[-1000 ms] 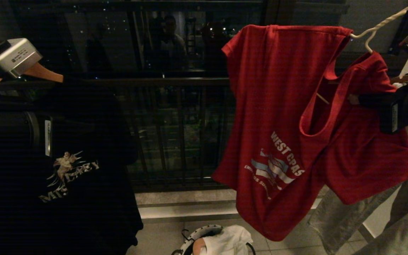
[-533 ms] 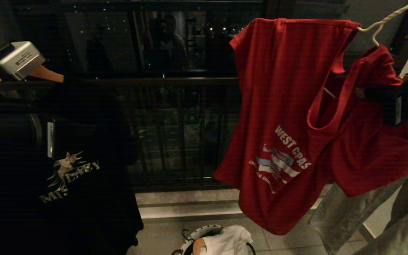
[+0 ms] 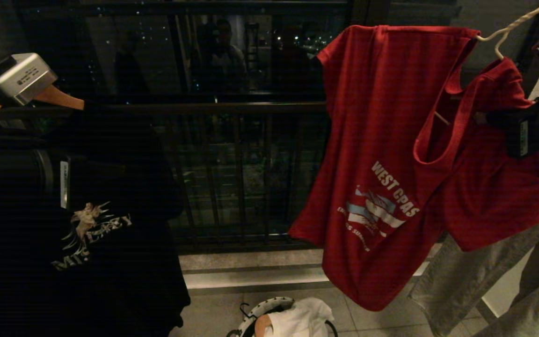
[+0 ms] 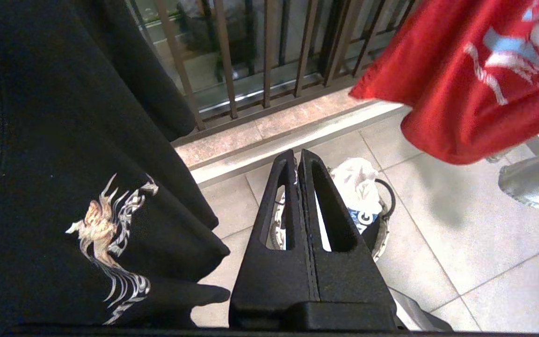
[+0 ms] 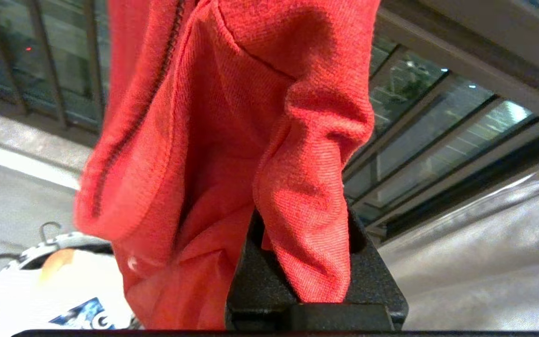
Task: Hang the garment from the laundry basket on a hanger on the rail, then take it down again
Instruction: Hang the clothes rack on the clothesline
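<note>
- Nearest on the right, the right pincer (image 5: pixel 302 262) is clamped on a fold of the red garment (image 3: pixel 391 154) at its right shoulder, near the neckline.
- Nearest on the left, the left pincer (image 4: pixel 300 187) hangs idle with its fingers pressed together, holding nothing.
- On the floor low in the middle sits the laundry basket (image 3: pixel 262 310) with a white cloth (image 3: pixel 300 320) in it; the garment is out of it.
- The garment hangs lopsided on the white wire hanger (image 3: pixel 508 30) up at the right: the left shoulder looks seated, the right one is bunched and slack.
- My judgement: the hanging stage is partly done; whether the hook sits on the rail cannot be seen, and the taking-down is left.
- Readable writing: "WEST CPAS" in white on the garment's chest, smaller lines below too small to read.
- On the left, a black T-shirt (image 3: pixel 77 210) on a wooden hanger (image 3: pixel 56 97) shows a print with partial letters.
- Farthest, a dark railing (image 3: pixel 232 178) stands before glass.
</note>
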You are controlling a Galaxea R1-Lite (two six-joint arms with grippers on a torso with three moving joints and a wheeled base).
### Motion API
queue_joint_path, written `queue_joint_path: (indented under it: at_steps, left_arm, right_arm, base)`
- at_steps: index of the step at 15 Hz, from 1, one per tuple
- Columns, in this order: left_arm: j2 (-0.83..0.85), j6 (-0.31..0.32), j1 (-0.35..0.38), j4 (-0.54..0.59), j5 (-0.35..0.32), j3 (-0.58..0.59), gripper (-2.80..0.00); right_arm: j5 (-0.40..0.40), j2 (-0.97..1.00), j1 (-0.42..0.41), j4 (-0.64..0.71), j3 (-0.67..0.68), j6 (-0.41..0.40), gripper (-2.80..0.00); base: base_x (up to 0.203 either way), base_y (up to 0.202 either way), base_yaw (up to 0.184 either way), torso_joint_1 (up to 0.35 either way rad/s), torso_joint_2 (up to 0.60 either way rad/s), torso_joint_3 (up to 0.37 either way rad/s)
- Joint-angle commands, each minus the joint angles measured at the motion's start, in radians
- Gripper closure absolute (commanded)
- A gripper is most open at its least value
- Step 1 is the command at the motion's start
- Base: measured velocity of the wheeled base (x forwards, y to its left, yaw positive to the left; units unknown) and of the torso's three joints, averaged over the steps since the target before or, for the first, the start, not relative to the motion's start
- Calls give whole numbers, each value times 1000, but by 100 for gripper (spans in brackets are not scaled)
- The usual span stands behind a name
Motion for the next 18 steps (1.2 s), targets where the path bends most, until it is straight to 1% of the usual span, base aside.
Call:
queue_joint_path:
  at_steps: [1, 2, 6, 8, 10, 12, 16, 18]
  left_arm:
    - [-3, -1, 0, 0, 0, 0, 0]
    - [-6, -1, 0, 0, 0, 0, 0]
    - [-23, -1, 0, 0, 0, -2, 0]
    - [-34, -1, 0, 0, -2, -3, 0]
    - [-42, -4, 0, 0, -1, -5, 0]
    - [-47, -4, 0, 0, 0, -6, 0]
    - [-62, -5, 0, 0, 0, -6, 0]
    - [-66, -5, 1, 0, 0, -8, 0]
  right_arm:
    - [-22, 18, -2, 0, -26, -5, 0]
    - [-37, 20, 0, 1, -38, -8, 0]
    - [-56, 17, 17, 11, -34, -27, 0]
    - [-82, 15, 54, 12, -32, -30, 0]
    - [-122, 18, 75, 12, -32, -57, 0]
    - [-160, 23, 112, 12, -33, -63, 0]
    - [-198, 46, 119, 12, -46, -71, 0]
    - [-232, 60, 119, 7, -48, -89, 0]
  base:
    - [0, 0, 0, 0, 0, 0]
    - [0, 0, 0, 0, 0, 0]
    - [0, 0, 0, 0, 0, 0]
    - [0, 0, 0, 0, 0, 0]
    - [0, 0, 0, 0, 0, 0]
    - [0, 0, 0, 0, 0, 0]
    - [0, 0, 0, 0, 0, 0]
    - [0, 0, 0, 0, 0, 0]
